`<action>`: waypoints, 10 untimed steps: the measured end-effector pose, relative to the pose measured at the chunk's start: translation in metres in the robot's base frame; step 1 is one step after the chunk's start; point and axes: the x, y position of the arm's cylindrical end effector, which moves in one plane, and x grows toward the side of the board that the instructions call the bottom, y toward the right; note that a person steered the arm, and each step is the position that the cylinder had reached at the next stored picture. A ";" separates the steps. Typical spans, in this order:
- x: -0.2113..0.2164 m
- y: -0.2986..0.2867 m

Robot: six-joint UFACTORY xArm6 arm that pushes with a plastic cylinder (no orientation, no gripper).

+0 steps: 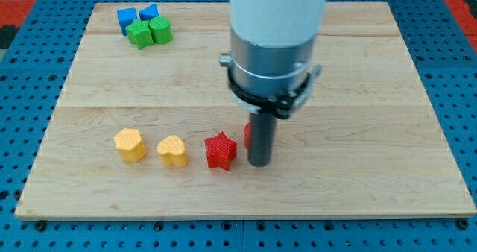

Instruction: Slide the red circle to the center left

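The red circle (pixel 247 136) shows only as a sliver at the left edge of my rod, which hides most of it. My tip (pixel 258 162) rests on the board at the lower middle, touching or just right of the red circle. A red star (pixel 220 150) lies just left of the tip.
A yellow heart (pixel 173 150) and a yellow hexagon-like block (pixel 130 145) lie left of the red star in a row. Two blue blocks (pixel 127 18) (pixel 150 13) and two green blocks (pixel 139 34) (pixel 160 30) cluster at the top left. The wooden board (pixel 373 133) has blue pegboard around it.
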 end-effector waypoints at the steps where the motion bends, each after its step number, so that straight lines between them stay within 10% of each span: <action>1: -0.014 -0.029; 3: -0.071 -0.057; 7: -0.061 0.083; 8: -0.014 0.041; 10: -0.052 -0.082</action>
